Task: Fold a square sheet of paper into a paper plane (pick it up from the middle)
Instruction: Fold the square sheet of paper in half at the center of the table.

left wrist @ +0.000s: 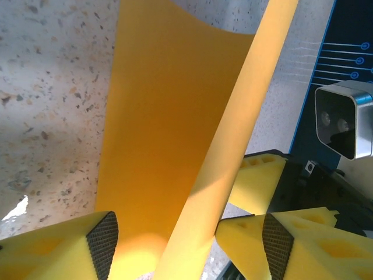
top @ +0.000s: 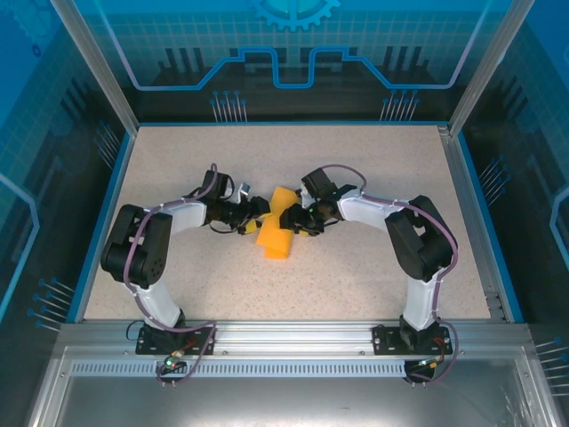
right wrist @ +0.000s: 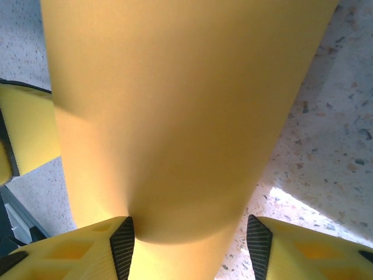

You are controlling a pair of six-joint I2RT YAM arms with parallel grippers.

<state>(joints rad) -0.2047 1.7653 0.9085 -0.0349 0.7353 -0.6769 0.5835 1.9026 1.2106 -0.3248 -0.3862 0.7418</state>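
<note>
Where the two arms reach inward and meet, overhead view: the square sheet of paper (top: pixel 276 238) sits mid-tabletop (top: pixel 373 160), between the left claw (top: pixel 255 216) and the right claw (top: pixel 300 219). Colour is plain orange-yellow. From here the outline is a narrow angular shape running near to far. The far part is lifted and bent between the claw tips, and the near part is a blunt block pointing toward the arm bases. The claws come at it from opposite sides, tips close together.

Left wrist view: the sheet (left wrist: pixel 169 128) rises from between the fingers of the left claw (left wrist: pixel 186 239). On the left is one broad smooth panel, brighter low down. One long edge is curled over into a rounded ridge slanting up to the right. The jaws stand apart, dark ribbed pads (left wrist: pixel 103 240) either side. The left-hand pad sits at the panel's edge. The ridge passes between the pads, apart from the right-hand one, so the claw is open around the paper. Beyond the ridge are yellow fingers of the right claw (left wrist: pixel 256 186) and a grey camera housing (left wrist: pixel 344 119).

Right wrist view: the sheet (right wrist: pixel 175 105) bulges as one smooth rounded hump, shaded down its middle and at its base. It narrows down between the fingers of the right claw (right wrist: pixel 189 245). The jaws are apart. The left-hand pad (right wrist: pixel 123 248) is against the paper, and a sliver of speckled tabletop (right wrist: pixel 338 134) shows between the paper and the other pad. A yellow finger of the left claw (right wrist: pixel 26 128) sits at the left edge.
</note>
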